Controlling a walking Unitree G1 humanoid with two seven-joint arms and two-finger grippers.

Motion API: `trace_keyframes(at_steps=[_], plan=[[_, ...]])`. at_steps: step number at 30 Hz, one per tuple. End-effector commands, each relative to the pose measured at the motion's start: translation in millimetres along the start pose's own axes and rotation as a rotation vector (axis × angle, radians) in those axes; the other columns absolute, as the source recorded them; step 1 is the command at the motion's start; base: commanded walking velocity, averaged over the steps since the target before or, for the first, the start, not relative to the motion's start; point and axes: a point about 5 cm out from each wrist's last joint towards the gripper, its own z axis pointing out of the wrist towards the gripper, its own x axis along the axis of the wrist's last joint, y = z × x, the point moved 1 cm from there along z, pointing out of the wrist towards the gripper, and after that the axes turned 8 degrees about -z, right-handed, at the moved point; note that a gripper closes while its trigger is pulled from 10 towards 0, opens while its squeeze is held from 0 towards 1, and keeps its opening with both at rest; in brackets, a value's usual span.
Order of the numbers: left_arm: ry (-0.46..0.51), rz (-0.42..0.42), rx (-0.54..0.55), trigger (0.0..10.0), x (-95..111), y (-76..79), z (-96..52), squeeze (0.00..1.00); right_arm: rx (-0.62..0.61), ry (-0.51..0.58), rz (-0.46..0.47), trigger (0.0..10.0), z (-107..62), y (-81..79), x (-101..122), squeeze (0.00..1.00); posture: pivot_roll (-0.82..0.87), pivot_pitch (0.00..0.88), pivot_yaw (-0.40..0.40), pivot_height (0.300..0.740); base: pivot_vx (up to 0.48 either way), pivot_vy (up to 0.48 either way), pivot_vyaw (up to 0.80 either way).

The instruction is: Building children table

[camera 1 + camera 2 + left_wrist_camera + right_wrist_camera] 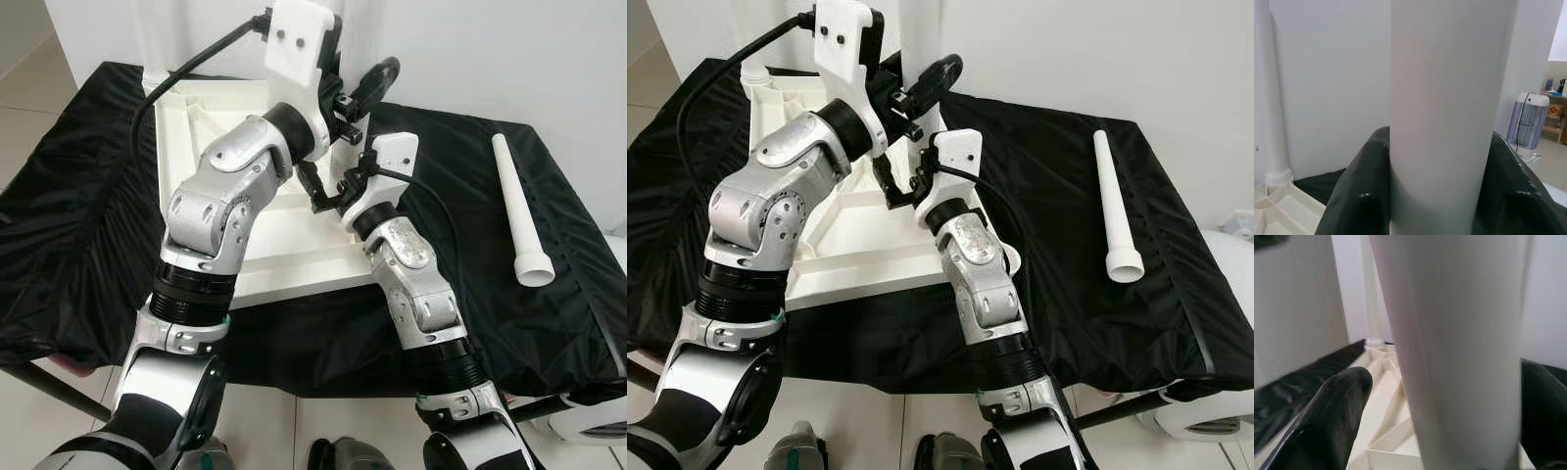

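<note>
A white table top (284, 266) lies upside down on the black-covered table (78, 206). A white leg (1442, 107) stands upright over its near right corner. My left gripper (1437, 147) is shut on this leg high up, both black fingers (377, 80) pressed to its sides. Lower down, my right gripper (1449, 396) is open around the same leg; a gap shows beside one finger (1337, 406). The leg's base is hidden behind my arms. A second leg (1266, 98) stands in the far left corner. A third leg (519, 211) lies loose on the cloth at the right.
The black cloth hangs over the table's front edge (323, 367). A white wall (470, 49) stands close behind. A white appliance (598, 421) sits on the floor at the lower right, and a grey heater (1528, 120) stands further off.
</note>
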Motion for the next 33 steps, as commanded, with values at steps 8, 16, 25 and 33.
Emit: trace_keyframes(at_steps=[8,16,25,33], plan=[[-0.001,0.061,-0.003,10.0,-0.3,2.4,1.8,0.0,-0.06,-0.034,-0.083,10.0,-1.8,7.5,6.9,0.0,0.04,0.015,-0.087,0.74,0.0,0.0,0.0],[-0.011,0.08,-0.01,10.0,-3.1,3.3,1.7,0.0,-0.074,-0.032,-0.096,4.2,-2.3,10.4,13.7,0.0,0.04,0.016,-0.09,0.74,0.0,0.0,0.0],[-0.007,0.098,0.007,10.0,-3.3,1.9,1.5,0.0,-0.132,-0.075,-0.076,6.8,-4.8,9.2,13.9,0.0,0.04,0.016,-0.089,0.74,0.0,0.0,0.0],[-0.002,0.101,0.014,10.0,-2.9,2.3,2.3,0.0,-0.169,-0.106,-0.094,10.0,-6.2,10.8,12.0,0.0,0.04,0.018,-0.09,0.74,0.0,0.0,0.0]])
